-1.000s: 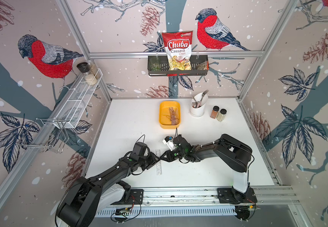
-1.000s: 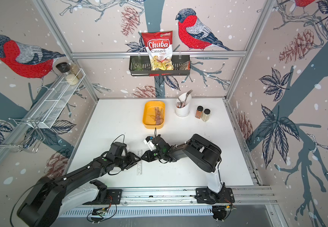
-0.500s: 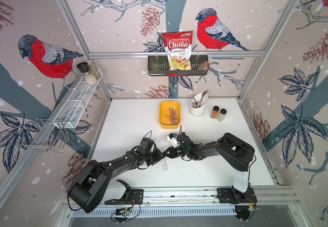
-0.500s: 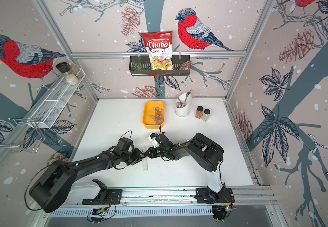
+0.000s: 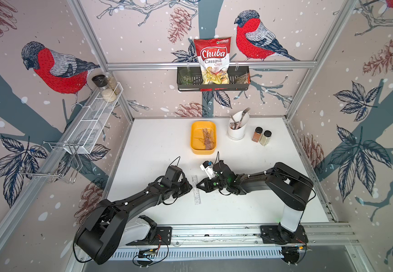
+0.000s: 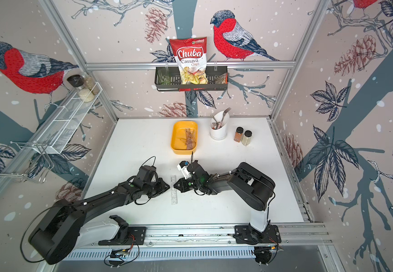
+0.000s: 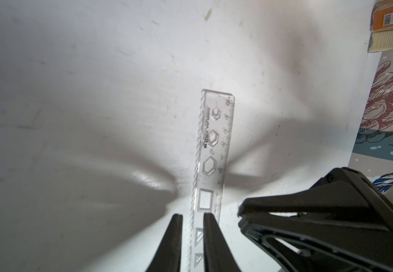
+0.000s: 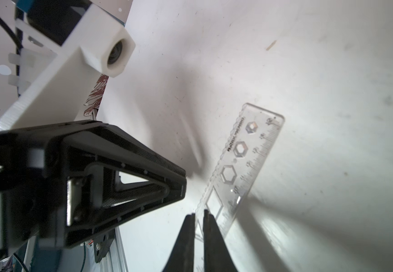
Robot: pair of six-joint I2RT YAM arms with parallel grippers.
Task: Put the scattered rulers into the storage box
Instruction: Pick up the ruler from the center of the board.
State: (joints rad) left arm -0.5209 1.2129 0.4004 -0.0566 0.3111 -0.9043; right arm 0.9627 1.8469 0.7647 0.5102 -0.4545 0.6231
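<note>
Item: clear stencil ruler (image 5: 197,197), on table (image 5: 157,146), long axis toward storage box (image 5: 192,137), well apart. Left hand (image 5: 190,187), slightly open, straddles one long edge. Right hand (image 5: 198,184) opposite, nearly closed, hold uncertain. Neither nearer.

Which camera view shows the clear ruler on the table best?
The left wrist view: the clear ruler is close, stencil holes and scale sharp. The right wrist view shows it nearly as well. In both top views it is full-length but small.
</note>
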